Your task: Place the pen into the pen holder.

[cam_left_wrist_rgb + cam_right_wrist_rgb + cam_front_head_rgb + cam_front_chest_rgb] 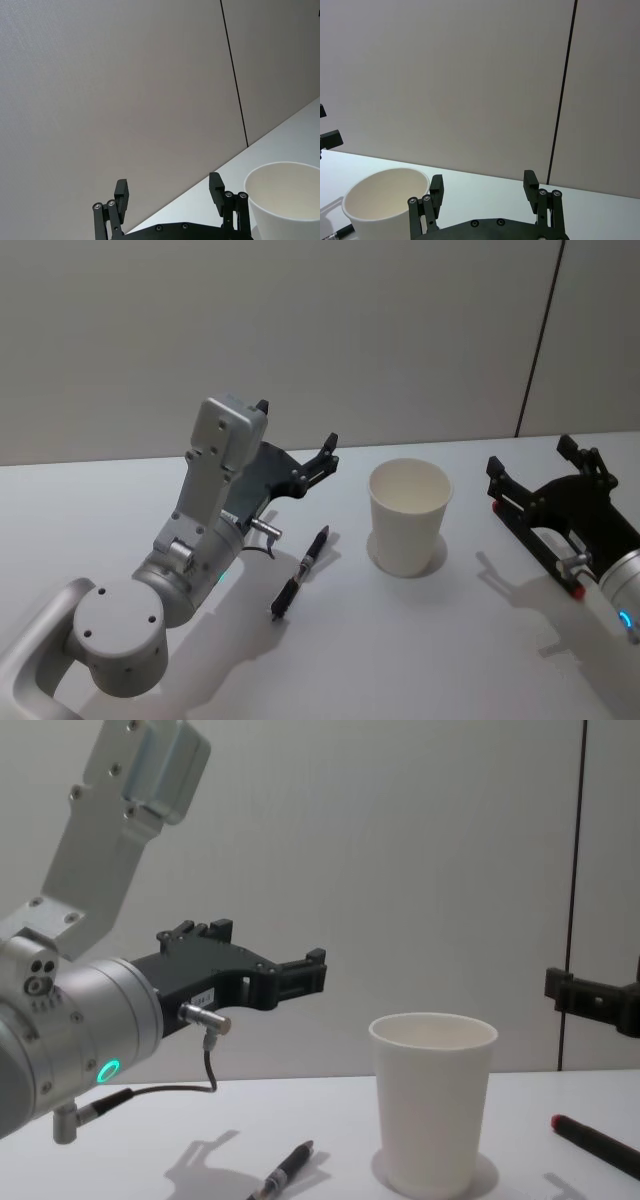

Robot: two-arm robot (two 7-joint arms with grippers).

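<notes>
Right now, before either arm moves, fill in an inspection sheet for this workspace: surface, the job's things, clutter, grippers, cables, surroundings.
Surface: white table, flat and plain.
Job's things: black pen lying flat on the table, to the robot's left of the pen holder and apart from it; pen holder, a white paper cup, upright, nothing seen inside.
Clutter: a black marker with red ends, on the table by the right gripper.
Grippers: left gripper open, holding nothing, raised above the table behind the pen; right gripper open, holding nothing, on the pen holder's right.
Cables: thin dark cable looping from a metal plug on the left wrist.
Surroundings: grey wall with a dark vertical seam.
</notes>
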